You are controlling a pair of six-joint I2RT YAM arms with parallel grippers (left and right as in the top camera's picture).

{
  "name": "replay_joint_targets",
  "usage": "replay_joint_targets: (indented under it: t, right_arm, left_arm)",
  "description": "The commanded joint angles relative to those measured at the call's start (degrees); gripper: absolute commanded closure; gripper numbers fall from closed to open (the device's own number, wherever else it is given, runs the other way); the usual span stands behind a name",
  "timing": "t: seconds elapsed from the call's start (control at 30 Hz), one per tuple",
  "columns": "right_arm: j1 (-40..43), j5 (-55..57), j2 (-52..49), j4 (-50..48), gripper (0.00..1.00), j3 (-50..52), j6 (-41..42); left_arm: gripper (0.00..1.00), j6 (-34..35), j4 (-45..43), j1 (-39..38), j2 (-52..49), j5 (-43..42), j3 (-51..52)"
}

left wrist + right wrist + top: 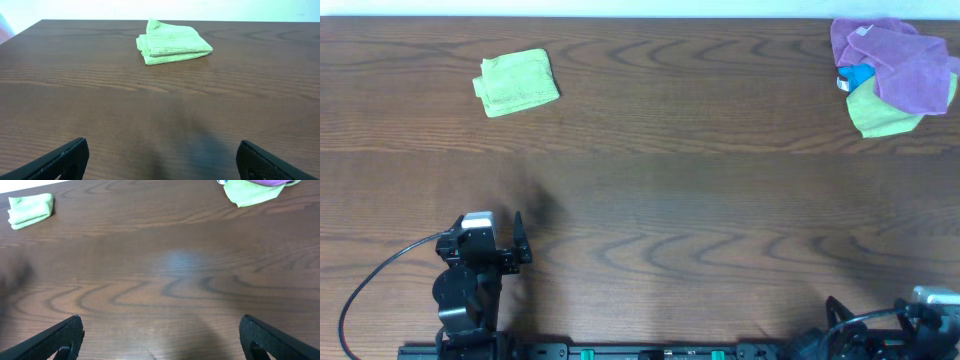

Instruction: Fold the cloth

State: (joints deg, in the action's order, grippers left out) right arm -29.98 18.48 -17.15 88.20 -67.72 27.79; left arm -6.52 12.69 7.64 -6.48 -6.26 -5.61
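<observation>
a: okay, i've got the cloth (518,82) in the upper left of the overhead frame. it's lying on the table (670,190) in what looks like a folded stack, with slightly uneven edges.
b: and the claws?
a: the left gripper (161,162) has its jaws wide apart, holding nothing, down at the lower left. the right gripper (162,340) is the same, spread and empty, in the bottom right corner.
b: what worries you?
a: pinching only the top layer would peel the stack open, i reckon. a low approach could shove it along the smooth wood. and the yellower green cloth (880,115) under the purple cloth (900,60), upper right, is a decoy.
b: any labels?
a: nothing readable, just white tags on the blue and purple cloths, upper right.
</observation>
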Motion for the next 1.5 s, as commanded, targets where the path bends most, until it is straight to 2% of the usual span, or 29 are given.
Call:
replay_joint_targets:
  t: [0.0,0.33,0.43,0.53,0.6,0.7,0.8,0.9,0.97,1.1,1.27,1.47]
  right_arm:
    - [-0.42,0.59,-0.04,-0.09,0.01,0.04,-0.81]
    - [-0.42,0.59,-0.04,-0.04,0.01,0.04,-0.83]
    - [-0.42,4.28,-0.04,-1.38,0.01,0.04,-1.77]
    - [0.46,10.40,-0.04,-7.78,0.01,0.04,-3.19]
    - [4.09,11.28,-0.04,-14.43,0.01,0.04,-5.92]
    - [12.22,9.27,0.02,-23.96,0.01,0.04,-6.69]
    - [17.75,3.63,0.09,-30.14,0.01,0.55,-11.21]
    - [22.29,-6.45,1.16,-37.81,0.01,5.05,-20.59]
    - [24.41,-10.36,2.36,-40.98,0.01,9.57,-23.91]
    - [26.51,-10.54,4.13,-43.23,0.01,18.88,-24.24]
    - [29.99,-10.62,8.46,-50.16,0.01,37.11,-23.56]
    - [32.48,-11.45,14.16,-51.63,0.01,47.19,-23.56]
  left_arm:
    - [0.05,-1.20,0.17,-0.28,0.61,-0.66,1.68]
    - [0.05,-1.20,0.17,-0.28,0.61,-0.66,1.68]
    - [0.05,-1.20,0.17,-0.28,0.61,-0.66,1.68]
    - [0.05,-1.20,0.20,-0.28,0.59,-0.66,1.68]
    - [0.05,-1.20,0.17,-0.28,0.59,-0.66,1.68]
    - [0.05,-1.20,0.17,-0.28,0.59,-0.66,1.68]
    - [0.05,-1.20,0.17,-0.28,0.59,-0.66,1.68]
    - [0.05,-1.20,0.17,-0.28,0.61,-0.66,1.68]
    - [0.04,-1.20,0.17,-0.28,0.59,-0.66,1.68]
    - [0.04,-1.20,0.20,-0.28,0.59,-0.66,1.68]
    - [0.05,-1.20,0.17,-0.28,0.59,-0.66,1.68]
    - [0.05,-1.20,0.17,-0.28,0.59,-0.66,1.68]
